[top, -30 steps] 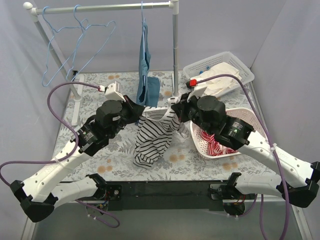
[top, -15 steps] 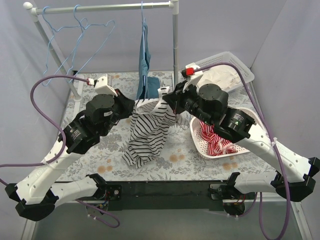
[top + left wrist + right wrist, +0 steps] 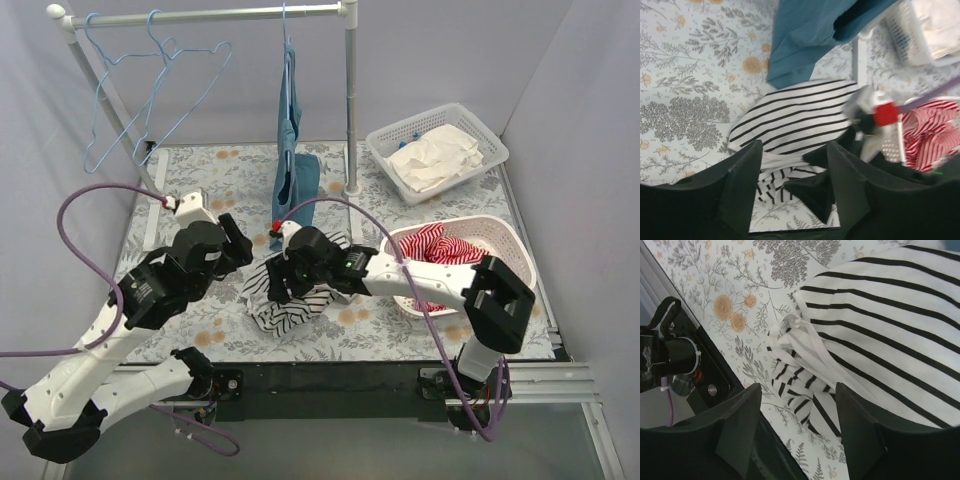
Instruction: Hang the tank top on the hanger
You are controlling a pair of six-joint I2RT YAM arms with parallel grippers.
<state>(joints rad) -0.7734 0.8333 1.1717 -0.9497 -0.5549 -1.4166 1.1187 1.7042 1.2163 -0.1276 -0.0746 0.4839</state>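
While the sleeveless white tank top with thin black stripes (image 3: 285, 312) lies in a crumpled heap on the flower-printed surface (image 3: 200, 180), it sits near the front edge and between your two arms, and nothing grips it. Your right gripper (image 3: 799, 390) hangs low over the heap with its jaws apart and nothing between them; its wrist view shows the thin white straps (image 3: 800, 342) bunched just beyond its fingers (image 3: 737, 430), with the broad striped panel spreading off to the right. Your left gripper (image 3: 795, 150) sits just to the left of the garment, its jaws likewise apart and empty; its camera looks down on the striped fabric and on the right arm's wrist with its red button (image 3: 885, 114).

The thin light-blue wire hanger (image 3: 140, 100) you need hangs bare among others like it at the left end of the white pipe rail (image 3: 220, 14), well apart from the tank top. A plain teal-blue garment (image 3: 288, 120) hangs from the same rail further right, its lower end down by the surface just behind the tank top. To your right a round white basket (image 3: 522, 252) holds a red-and-white striped garment (image 3: 440, 245); behind it a rectangular white basket (image 3: 488, 135) holds crumpled white cloth (image 3: 435, 160).
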